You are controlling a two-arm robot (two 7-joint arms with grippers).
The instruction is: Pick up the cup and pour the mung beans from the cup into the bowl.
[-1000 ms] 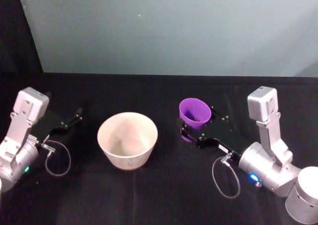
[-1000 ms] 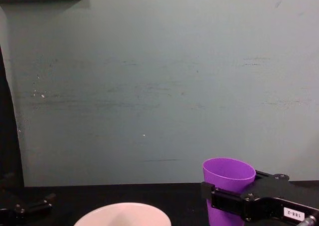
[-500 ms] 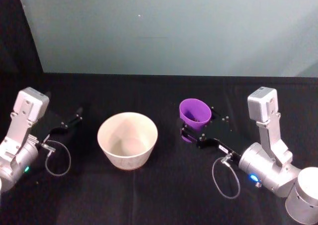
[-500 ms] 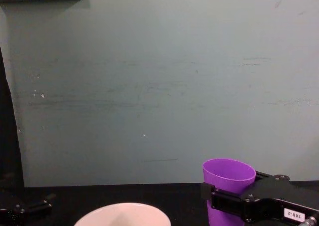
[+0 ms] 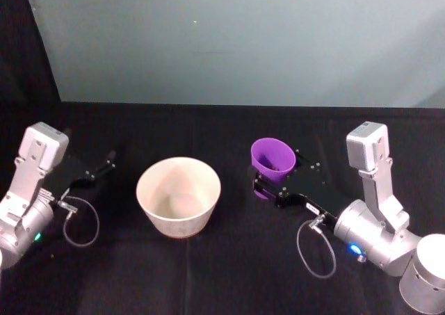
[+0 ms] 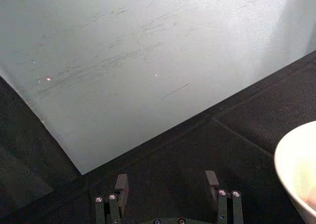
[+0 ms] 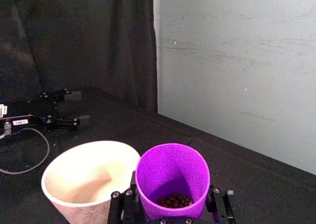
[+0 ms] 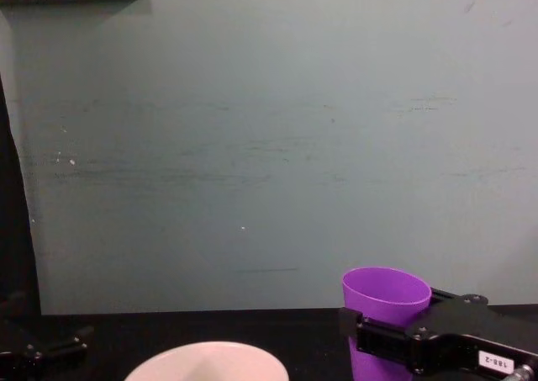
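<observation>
The purple cup [image 5: 272, 155] is held upright in the air to the right of the bowl [image 5: 178, 219], a short gap between them. My right gripper [image 5: 279, 174] is shut on the cup, with a black finger pressed on each side of it [image 7: 172, 177]. Dark mung beans [image 7: 174, 201] lie in a small heap at the cup's bottom. The pale bowl [image 7: 64, 182] holds no beans that I can see. From the chest, the cup [image 8: 385, 290] rises above the right gripper [image 8: 403, 341], and the bowl's rim [image 8: 206, 353] shows low down. My left gripper [image 5: 103, 167] rests open left of the bowl, fingers apart [image 6: 166, 182].
A black cloth [image 5: 222, 273] covers the table, backed by a pale green wall [image 5: 236, 44]. A loose cable loop [image 5: 82, 221] hangs by the left arm, and another loop [image 5: 316, 249] by the right arm. A dark curtain [image 7: 74, 41] hangs beyond the left arm.
</observation>
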